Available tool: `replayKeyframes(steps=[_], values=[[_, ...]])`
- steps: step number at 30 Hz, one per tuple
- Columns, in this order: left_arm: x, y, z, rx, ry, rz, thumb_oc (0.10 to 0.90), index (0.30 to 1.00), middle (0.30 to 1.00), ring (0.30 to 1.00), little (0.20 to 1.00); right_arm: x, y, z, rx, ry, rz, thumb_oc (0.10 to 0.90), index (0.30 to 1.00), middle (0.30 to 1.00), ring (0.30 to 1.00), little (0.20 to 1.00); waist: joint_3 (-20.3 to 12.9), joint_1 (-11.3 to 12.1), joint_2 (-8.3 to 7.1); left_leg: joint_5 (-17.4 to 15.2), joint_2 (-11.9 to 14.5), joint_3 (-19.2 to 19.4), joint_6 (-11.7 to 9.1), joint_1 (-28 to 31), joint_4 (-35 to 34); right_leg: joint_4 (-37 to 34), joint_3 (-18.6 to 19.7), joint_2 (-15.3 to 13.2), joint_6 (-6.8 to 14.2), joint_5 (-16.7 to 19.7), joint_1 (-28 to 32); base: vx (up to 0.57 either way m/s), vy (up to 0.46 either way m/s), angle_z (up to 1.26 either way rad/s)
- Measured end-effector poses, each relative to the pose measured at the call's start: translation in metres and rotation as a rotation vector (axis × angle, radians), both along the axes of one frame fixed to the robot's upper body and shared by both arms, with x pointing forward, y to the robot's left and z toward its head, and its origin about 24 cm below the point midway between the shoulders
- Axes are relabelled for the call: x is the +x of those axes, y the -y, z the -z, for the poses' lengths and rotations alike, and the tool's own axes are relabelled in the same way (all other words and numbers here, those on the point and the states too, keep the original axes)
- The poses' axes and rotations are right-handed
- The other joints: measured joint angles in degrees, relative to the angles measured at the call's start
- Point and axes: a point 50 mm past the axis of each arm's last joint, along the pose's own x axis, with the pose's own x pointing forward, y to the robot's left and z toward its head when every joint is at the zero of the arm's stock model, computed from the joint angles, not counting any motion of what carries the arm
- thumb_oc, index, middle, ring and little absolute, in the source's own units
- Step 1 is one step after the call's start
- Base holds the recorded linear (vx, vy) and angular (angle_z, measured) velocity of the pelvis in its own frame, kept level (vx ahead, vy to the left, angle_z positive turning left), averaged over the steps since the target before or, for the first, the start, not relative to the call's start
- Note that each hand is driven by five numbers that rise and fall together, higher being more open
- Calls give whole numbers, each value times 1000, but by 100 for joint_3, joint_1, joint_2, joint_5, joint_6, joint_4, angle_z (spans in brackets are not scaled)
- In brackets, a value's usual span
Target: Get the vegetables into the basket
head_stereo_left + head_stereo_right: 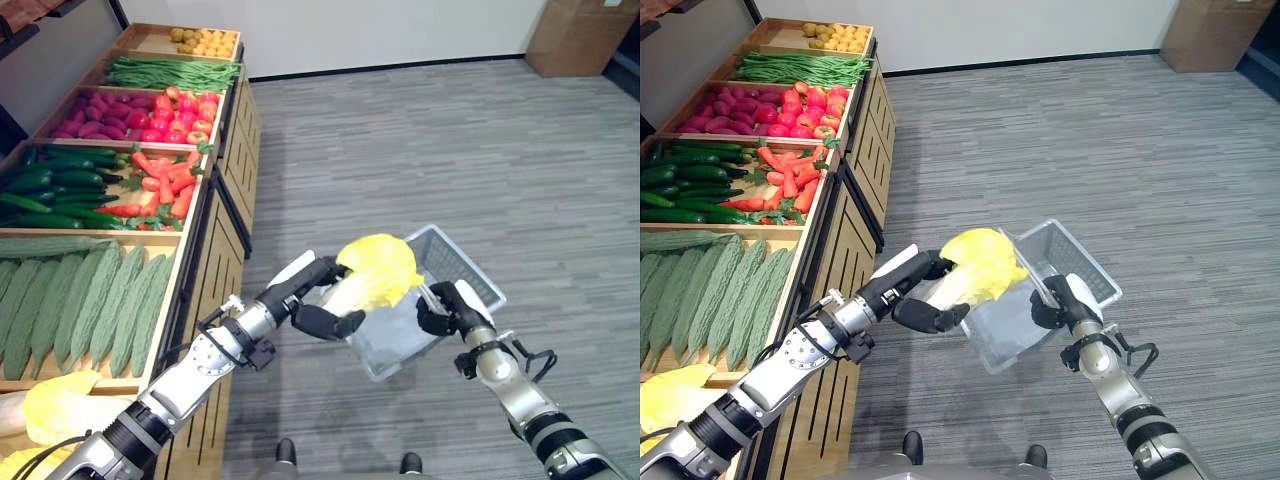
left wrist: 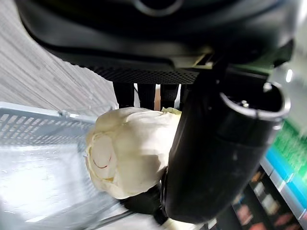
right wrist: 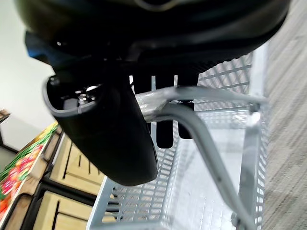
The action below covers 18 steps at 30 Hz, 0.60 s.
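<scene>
The scene is viewed downward from two head cameras set slightly apart; the produce shelf (image 1: pixel 120 180) and grey basket (image 1: pixel 470 275) are shared. Each wrist camera is aimed closely along its own hand, and that basket is caught.

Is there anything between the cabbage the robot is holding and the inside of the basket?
Partly, the basket's handle. The left robot hand holds the cabbage over the open top of the basket, which the right robot hand holds by its handle. The part of the basket's inside that shows is empty.
</scene>
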Motion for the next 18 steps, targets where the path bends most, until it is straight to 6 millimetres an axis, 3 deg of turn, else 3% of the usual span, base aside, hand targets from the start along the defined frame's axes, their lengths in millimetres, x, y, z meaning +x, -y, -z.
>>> replayKeyframes(steps=[8,13,18], values=[[8,-3,18,335,158,75,400,300,300,300,300,15,-25,-13,19,31,-117,400,300,300,300,300,-3,-82,-8,0,-1,22,0,10,0,1,28,1,-3,7,-8,2,1,-1],[11,-6,44,485,219,66,400,300,300,300,300,15,-65,-31,153,82,-263,400,300,300,300,300,-4,-144,-28,-1,2,49,0,13,-2,1,58,4,-4,11,-26,5,6,-1],[13,-17,57,577,271,10,400,300,300,300,300,14,-83,-43,267,106,-332,400,300,300,300,300,-4,-152,-95,-7,9,114,-6,33,-2,1,123,10,-9,22,-59,4,-1,-7]])
